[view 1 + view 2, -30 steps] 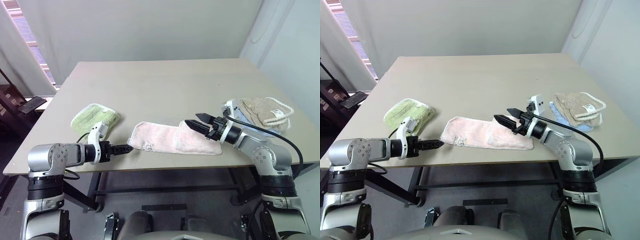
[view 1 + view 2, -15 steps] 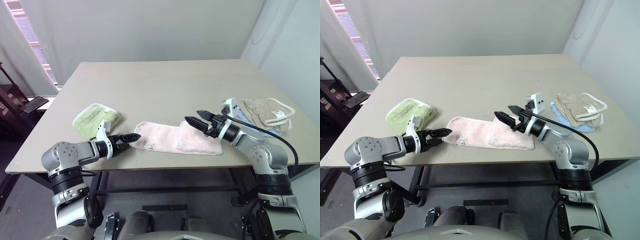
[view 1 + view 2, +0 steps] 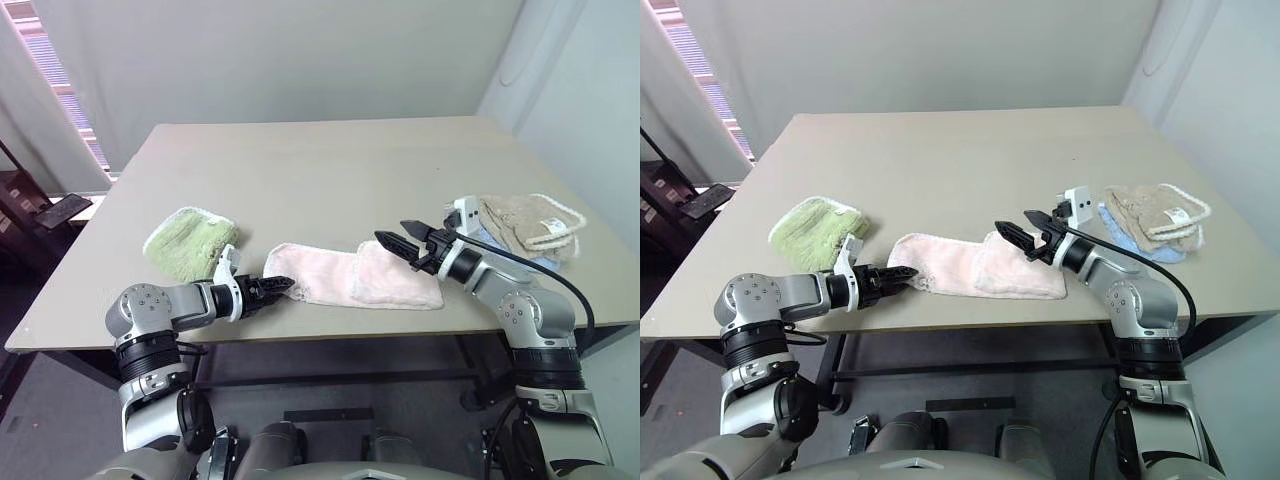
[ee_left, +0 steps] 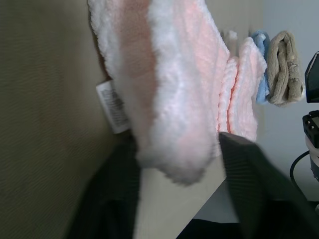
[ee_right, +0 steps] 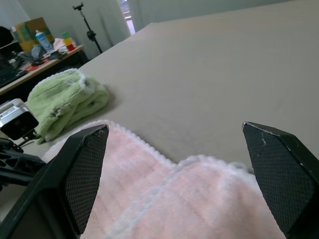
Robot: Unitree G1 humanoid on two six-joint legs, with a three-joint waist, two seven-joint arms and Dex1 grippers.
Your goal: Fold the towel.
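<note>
Left gripper (image 3: pixel 283 286) at pink towel's near-left corner, right gripper (image 3: pixel 400 240) above its folded right end.
Pink towel (image 3: pixel 345 279) lies on table (image 3: pixel 330 170) near front edge; left fingers straddle the trimmed corner, grip unclear; right jaws spread wide, empty.

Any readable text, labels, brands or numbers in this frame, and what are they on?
None can be read.
White tag on the pink towel: printed lines, too blurred to read.
Dark logo on the pink towel: too small to read.
Tag on the beige towel: too small to read.
</note>
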